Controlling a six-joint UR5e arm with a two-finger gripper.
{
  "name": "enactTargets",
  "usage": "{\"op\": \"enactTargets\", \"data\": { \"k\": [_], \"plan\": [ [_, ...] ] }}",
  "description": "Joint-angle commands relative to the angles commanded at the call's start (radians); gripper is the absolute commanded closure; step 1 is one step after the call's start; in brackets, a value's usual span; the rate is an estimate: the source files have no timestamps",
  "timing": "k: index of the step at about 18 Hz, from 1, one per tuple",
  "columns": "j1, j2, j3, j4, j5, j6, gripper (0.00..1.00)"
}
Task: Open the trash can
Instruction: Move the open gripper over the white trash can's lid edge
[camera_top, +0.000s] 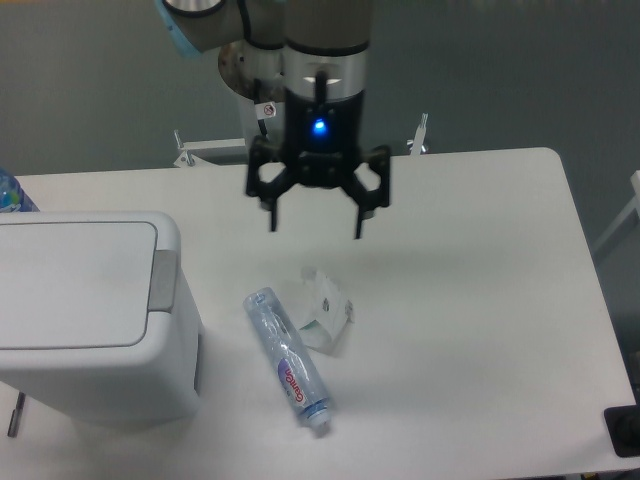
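The gripper (316, 228) hangs above the table (470, 300) with its two fingers spread wide and nothing between them, a blue light glowing on its body. Taking the trash can (90, 315) as the landmark, the gripper is well to the can's right and toward the far side of the table, apart from it and not yet over any part of it. The can sits at the left edge of the view, its flat white lid closed, with the grey push tab (163, 281) running along the lid's right edge, the side facing the gripper. Between the can and the space under the gripper lie a clear plastic bottle (288, 357), just right of the can's lower right corner, and a crumpled clear wrapper (326, 308) touching or nearly touching the bottle's far side; a second bottle's blue top (12, 195) peeks in behind the can. The step in hand looks like the approach to the tab. To do it well, the arm should travel toward the can at a height that clears the wrapper and bottle, stop over the middle of the grey tab, and press straight down with a fingertip or with the fingers brought together, so the force lands on the tab rather than the lid panel or the rim, which would likely not release the lid.
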Motion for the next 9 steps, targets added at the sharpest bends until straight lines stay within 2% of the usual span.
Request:
{"op": "enactTargets", "data": {
  "k": [3, 9],
  "plan": [
    [-0.043, -0.023, 0.0, 0.051, -0.002, -0.052, 0.0],
    [-0.066, -0.029, 0.0, 0.057, -0.002, -0.071, 0.0]
  ]
}}
